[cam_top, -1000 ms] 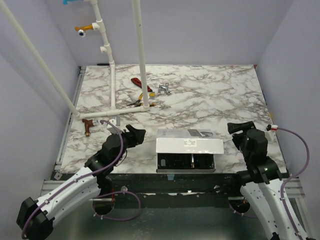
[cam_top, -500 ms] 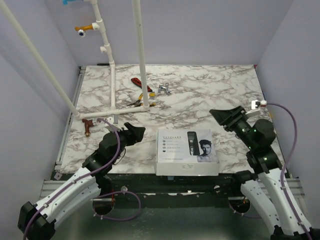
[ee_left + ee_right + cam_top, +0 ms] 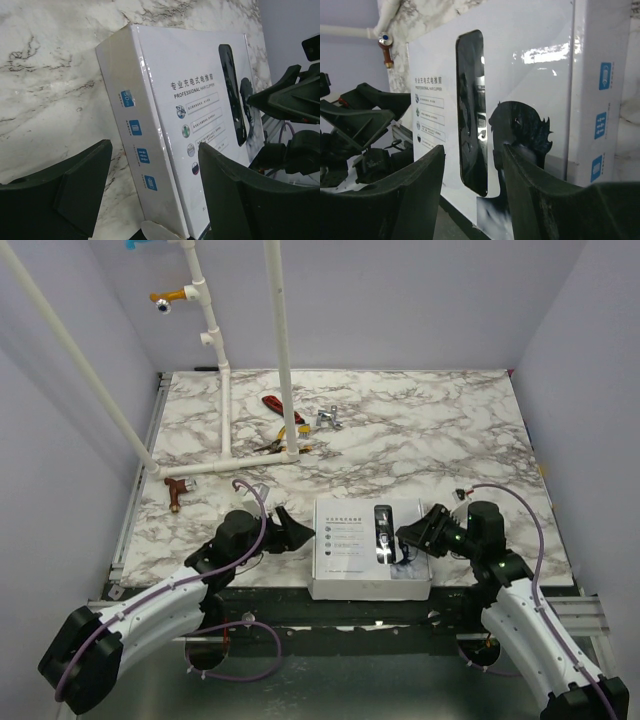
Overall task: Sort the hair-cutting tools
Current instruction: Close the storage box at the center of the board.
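Box (image 3: 345, 540) for the hair clipper lay flat, lid up & shut, at the table's (image 3: 450, 430) near edge, centre, between both arms; contents hidden. On the lid was a dark clipper shape (image 3: 383, 532) running lengthwise, right of centre, w/ text rows to its left and a head silhouette beside it. Print or window, couldn't tell. L gripper (image 3: 296, 533) sat low just beside the box's left wall, pointing at it, jaws apart, nothing in them. Its wrist cam showed the fingers (image 3: 82, 185) spread, w/ the blue-iconed side wall beyond the gap; contact unclear. R gripper (image 3: 412, 537) hung at the box's right edge, tips over the lid, also released & empty; on its wrist cam the fingers (image 3: 415, 195) stood parted in front of the lid. Further back, well apart from the box: a reddish-brown piece (image 3: 176, 490) at left, a white pipe frame (image 3: 225, 390), red- & yellow-handled tools (image 3: 275, 410) and a small silver bit (image 3: 328, 418) near the pipe's foot.
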Robot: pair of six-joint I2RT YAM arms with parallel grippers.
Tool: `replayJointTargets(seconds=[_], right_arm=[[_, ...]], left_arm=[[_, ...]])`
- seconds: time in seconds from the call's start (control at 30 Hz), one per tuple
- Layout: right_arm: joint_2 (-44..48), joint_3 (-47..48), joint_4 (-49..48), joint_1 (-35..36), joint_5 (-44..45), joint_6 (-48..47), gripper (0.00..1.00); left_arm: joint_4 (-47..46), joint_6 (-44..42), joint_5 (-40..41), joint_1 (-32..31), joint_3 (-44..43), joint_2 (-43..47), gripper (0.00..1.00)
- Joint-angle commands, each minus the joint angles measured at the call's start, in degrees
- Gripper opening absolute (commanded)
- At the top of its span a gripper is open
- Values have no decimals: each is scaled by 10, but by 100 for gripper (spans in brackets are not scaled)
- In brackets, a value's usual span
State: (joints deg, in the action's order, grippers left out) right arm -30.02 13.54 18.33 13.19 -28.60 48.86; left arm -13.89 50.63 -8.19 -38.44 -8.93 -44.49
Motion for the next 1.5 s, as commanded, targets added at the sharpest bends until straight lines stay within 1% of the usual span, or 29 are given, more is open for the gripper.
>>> replayJointTargets(seconds=[0.0,0.07,0.13,0.27,0.33,0.37,0.4,0.47,0.57,0.7,0.73,0.87,0.97,1.07,1.1,1.2,1.27,1.33,1.37,1.4,1.47], right_arm=[[-9,-8,83,3,52,-4,54],[5,1,97,3,83,14,56],[43,4,102,3,102,32,57],[147,42,162,3,201,68,64],[176,58,200,3,259,88,68],[180,60,208,3,272,96,72],[178,57,212,3,281,107,73],[154,50,212,3,283,120,76],[90,28,179,3,272,111,77],[31,-28,74,3,185,104,70],[24,-36,56,3,181,106,68],[-3,-54,-5,3,198,104,62],[-41,-55,-58,3,230,101,57],[-117,-47,-118,3,261,94,50],[-151,-42,-138,3,266,90,49],[-241,-14,-197,3,273,80,47],[-295,6,-214,3,272,72,46],[-317,28,-210,3,262,60,47],[-314,40,-196,3,254,53,48],[-299,50,-185,3,241,40,52],[-249,59,-138,3,242,30,59]], left_arm=[[-42,1,-32,-1,1,11,73],[-41,-5,-31,-5,-7,14,75],[-39,-16,-32,-17,-20,5,77],[-15,-36,-32,-43,-47,-51,75],[-19,-39,-24,-61,-46,-77,74],[-21,-41,-21,-70,-45,-90,74],[-23,-42,-18,-80,-46,-102,74],[-22,-45,-7,-93,-50,-130,73],[-10,-48,8,-101,-66,-179,70],[-43,-30,26,-100,-65,-228,60],[-54,-28,30,-100,-68,-239,58],[-62,-30,61,-94,-98,-275,53],[-69,-33,77,-76,-133,-310,48],[-69,-42,77,-52,-177,-345,45],[-71,-49,88,-45,-192,-358,44],[-56,-63,95,-23,-238,-395,42],[-43,-72,98,-15,-261,-415,41],[-32,-73,100,-11,-266,-415,40],[-24,-69,98,-9,-262,-401,40],[-16,-67,105,-9,-252,-374,42],[-10,-62,121,-12,-223,-318,52]])
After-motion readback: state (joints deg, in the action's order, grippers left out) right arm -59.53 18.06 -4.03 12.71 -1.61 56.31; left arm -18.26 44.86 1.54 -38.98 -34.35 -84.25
